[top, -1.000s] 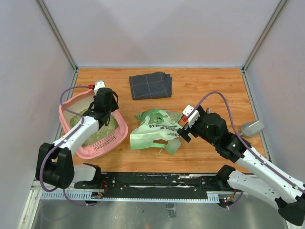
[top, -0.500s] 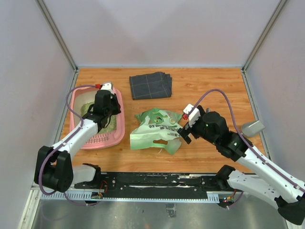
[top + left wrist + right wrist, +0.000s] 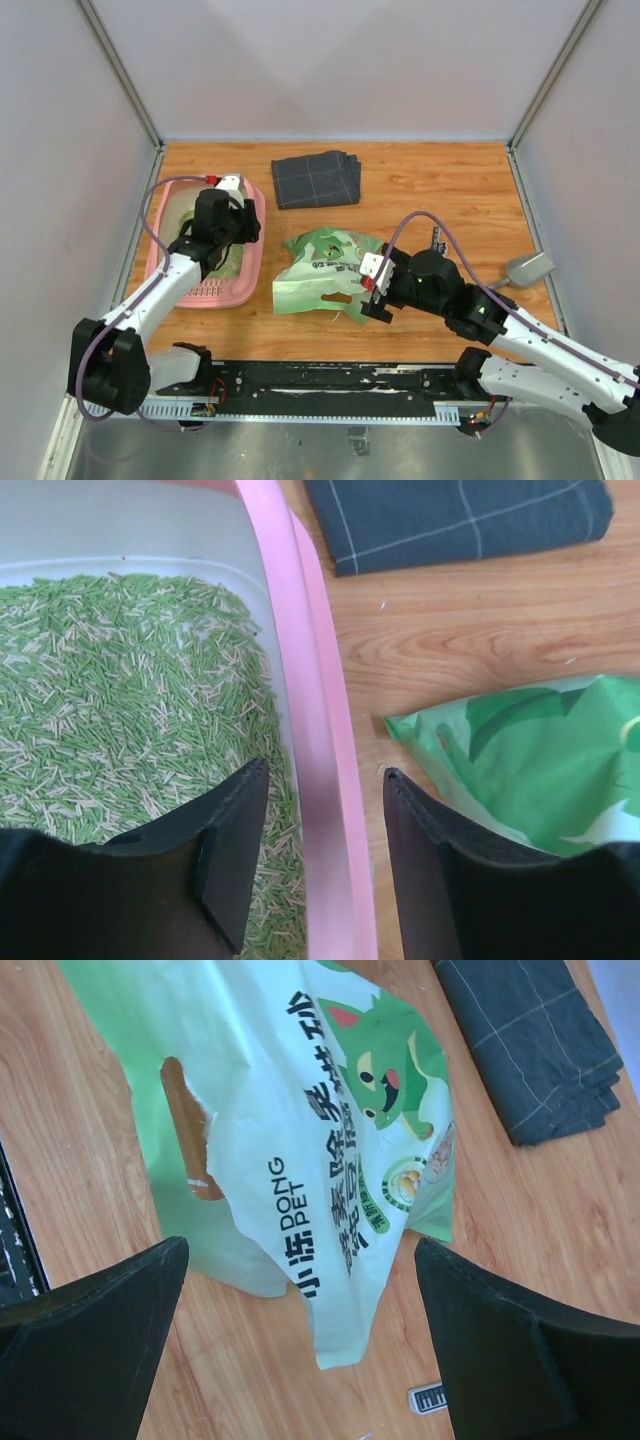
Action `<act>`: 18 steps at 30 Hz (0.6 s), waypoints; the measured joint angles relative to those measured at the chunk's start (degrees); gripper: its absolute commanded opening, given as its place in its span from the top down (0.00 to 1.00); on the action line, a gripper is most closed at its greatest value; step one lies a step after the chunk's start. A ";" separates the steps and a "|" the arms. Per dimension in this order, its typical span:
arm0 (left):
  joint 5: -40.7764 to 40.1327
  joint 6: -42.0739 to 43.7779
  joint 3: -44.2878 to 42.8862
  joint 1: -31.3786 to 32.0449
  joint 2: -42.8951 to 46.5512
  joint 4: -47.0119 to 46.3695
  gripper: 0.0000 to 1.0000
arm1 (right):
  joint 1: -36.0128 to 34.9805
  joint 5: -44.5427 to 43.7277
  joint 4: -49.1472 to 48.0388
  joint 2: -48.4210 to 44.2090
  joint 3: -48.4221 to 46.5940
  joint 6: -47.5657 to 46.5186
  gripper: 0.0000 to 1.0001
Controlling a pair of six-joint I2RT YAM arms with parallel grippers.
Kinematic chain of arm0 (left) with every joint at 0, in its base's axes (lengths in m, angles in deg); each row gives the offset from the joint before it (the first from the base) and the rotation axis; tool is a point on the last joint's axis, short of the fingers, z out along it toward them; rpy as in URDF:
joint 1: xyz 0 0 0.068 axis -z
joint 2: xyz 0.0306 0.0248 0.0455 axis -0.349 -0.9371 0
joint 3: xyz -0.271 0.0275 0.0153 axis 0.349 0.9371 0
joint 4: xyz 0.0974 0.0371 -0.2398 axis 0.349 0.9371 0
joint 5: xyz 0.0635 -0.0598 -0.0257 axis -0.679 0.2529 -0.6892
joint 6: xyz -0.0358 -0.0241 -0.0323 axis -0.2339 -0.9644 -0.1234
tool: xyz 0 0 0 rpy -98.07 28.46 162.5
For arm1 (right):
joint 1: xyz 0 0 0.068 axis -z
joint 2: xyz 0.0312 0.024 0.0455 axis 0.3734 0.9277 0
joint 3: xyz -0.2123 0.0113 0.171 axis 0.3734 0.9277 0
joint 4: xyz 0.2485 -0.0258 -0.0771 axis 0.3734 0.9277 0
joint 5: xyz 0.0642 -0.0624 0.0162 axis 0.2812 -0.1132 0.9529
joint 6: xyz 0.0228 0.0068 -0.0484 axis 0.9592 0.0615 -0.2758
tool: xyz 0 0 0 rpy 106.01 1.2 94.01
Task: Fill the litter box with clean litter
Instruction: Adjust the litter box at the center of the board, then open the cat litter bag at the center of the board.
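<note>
The pink litter box (image 3: 205,297) lies at the table's left, and its rim (image 3: 300,630) runs up through the left wrist view. Green-tan clean litter (image 3: 120,680) covers its floor and shows beside the arm (image 3: 228,262). My left gripper (image 3: 228,222) straddles the box's right rim, one finger over the litter and one outside. This gripper (image 3: 325,770) is open, with a gap on each side of the rim. My right gripper (image 3: 372,298) hovers wide open (image 3: 300,1250) over the near corner of the green-and-white litter bag (image 3: 290,1110), holding nothing.
The bag (image 3: 325,270) lies flat mid-table, close to the box's right side. A dark grey folded cloth (image 3: 315,178) rests at the back. A grey metal scoop (image 3: 530,268) lies by the right wall. Walls close in on three sides.
The litter box swung from a skewed, tilted pose to lie flat and straight along the left wall, with my left gripper following. My right gripper moved left and nearer over the bag's front edge.
</note>
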 measured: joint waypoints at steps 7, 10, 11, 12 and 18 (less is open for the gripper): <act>3.63 -1.11 -3.08 0.00 6.40 2.34 0.43 | -5.20 -3.85 -2.12 5.27 1.25 -7.76 0.38; 6.49 -1.05 -2.95 0.57 11.32 2.27 0.44 | -5.88 -6.36 -3.10 7.98 1.25 -10.12 0.58; 7.21 -1.03 -2.69 0.96 12.83 2.03 0.44 | -5.92 -7.10 -3.43 8.57 1.25 -10.93 0.62; 8.00 -1.03 -2.10 1.55 14.88 1.57 0.44 | -5.95 -7.89 -3.98 9.25 1.25 -11.41 0.64; 13.68 -2.93 0.31 3.43 23.32 1.95 0.44 | -5.99 -12.52 -8.28 13.05 1.20 -13.31 0.63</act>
